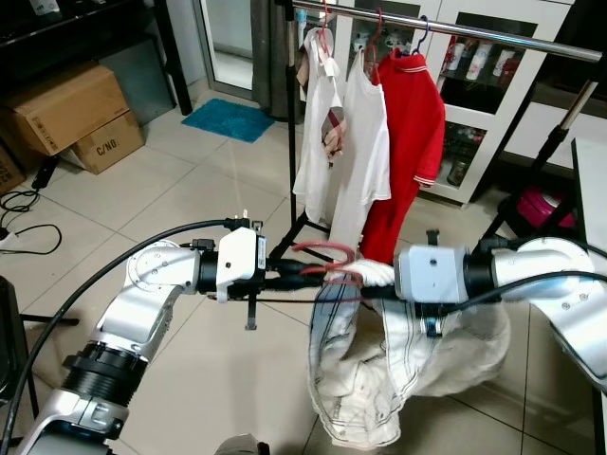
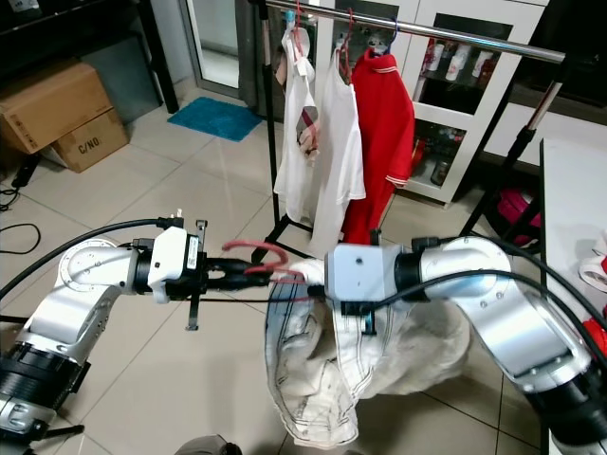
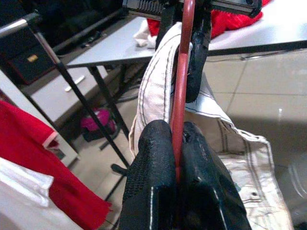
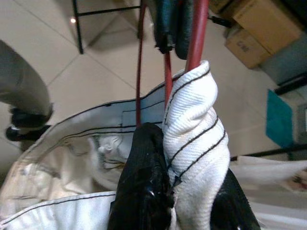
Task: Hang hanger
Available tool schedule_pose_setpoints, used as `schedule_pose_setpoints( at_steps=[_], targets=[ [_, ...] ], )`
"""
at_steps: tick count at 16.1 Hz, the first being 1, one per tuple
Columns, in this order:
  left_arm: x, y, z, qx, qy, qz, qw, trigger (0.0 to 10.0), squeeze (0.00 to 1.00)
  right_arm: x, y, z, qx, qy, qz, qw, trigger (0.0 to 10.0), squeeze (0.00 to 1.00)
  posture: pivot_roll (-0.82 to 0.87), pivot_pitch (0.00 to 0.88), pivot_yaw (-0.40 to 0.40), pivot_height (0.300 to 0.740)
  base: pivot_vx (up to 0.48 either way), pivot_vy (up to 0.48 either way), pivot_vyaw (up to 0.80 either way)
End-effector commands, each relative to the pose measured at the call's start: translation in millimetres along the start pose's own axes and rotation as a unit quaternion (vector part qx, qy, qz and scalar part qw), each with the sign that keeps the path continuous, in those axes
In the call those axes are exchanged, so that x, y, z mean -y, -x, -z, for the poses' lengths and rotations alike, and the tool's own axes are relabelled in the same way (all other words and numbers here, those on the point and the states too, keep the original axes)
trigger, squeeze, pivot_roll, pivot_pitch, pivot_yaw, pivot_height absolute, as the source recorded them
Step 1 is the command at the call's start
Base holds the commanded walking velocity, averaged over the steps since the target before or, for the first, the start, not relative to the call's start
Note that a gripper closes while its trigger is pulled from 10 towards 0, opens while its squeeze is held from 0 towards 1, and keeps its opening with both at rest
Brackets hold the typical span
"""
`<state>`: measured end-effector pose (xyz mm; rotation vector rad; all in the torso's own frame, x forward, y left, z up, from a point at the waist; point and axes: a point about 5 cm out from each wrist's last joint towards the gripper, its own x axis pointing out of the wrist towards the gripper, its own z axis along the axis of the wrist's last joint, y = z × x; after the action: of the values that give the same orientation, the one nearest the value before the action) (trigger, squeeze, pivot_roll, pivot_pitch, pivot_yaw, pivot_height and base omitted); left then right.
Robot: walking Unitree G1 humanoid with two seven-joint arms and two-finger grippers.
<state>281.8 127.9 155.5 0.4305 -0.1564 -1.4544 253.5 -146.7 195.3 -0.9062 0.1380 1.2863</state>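
Both arms are raised in front of the robot, above the tiled floor (image 1: 190,180), holding one red hanger (image 1: 327,251) between them. The left hand (image 1: 318,270) is pinched tight on the hanger's thin red wire; in the left wrist view its two black fingers (image 3: 153,182) press together with the wire caught between them. The right hand (image 2: 308,278) is clamped on the hanger where a white garment with dark stitching (image 1: 379,379) is bunched over it, the cloth squeezed between its fingers (image 4: 144,182). The rest of the garment sags in loose folds below both hands toward the floor. Beyond them stands a clothes rail (image 1: 455,27) carrying two white shirts (image 1: 351,133) and a red polo shirt (image 1: 413,142). Cardboard boxes (image 1: 71,114) sit at the far left, with a blue mat (image 1: 228,118) near them.
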Motion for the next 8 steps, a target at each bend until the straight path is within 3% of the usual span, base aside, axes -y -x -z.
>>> schedule_pose_setpoints(
  at_steps=[1, 2, 8],
  targets=[
    [-4.5, -0.9, -7, 0.011, -0.017, -0.022, 1.0, 0.0, 0.0, 7.0, 3.6, -16, 0.041, 0.022, 0.009, 0.999, 10.0, 0.0, -0.04, 0.013, 0.01, 0.74, 0.0, 0.0, 0.0],
    [-4.5, -0.7, -7, 0.013, -0.015, -0.031, 0.999, 0.0, 0.0, 10.5, 5.4, -18, 0.047, 0.015, 0.016, 0.999, 10.0, 0.97, -0.05, 0.012, 0.009, 0.74, 0.0, 0.0, 0.0],
    [-12.3, 4.3, -9, 0.026, -0.005, -0.097, 0.995, 0.0, 0.0, 23.0, 18.3, -26, 0.076, 0.012, 0.062, 0.995, 10.0, 1.0, -0.05, 0.014, 0.02, 0.74, 0.0, 0.0, 0.0]
  ],
)
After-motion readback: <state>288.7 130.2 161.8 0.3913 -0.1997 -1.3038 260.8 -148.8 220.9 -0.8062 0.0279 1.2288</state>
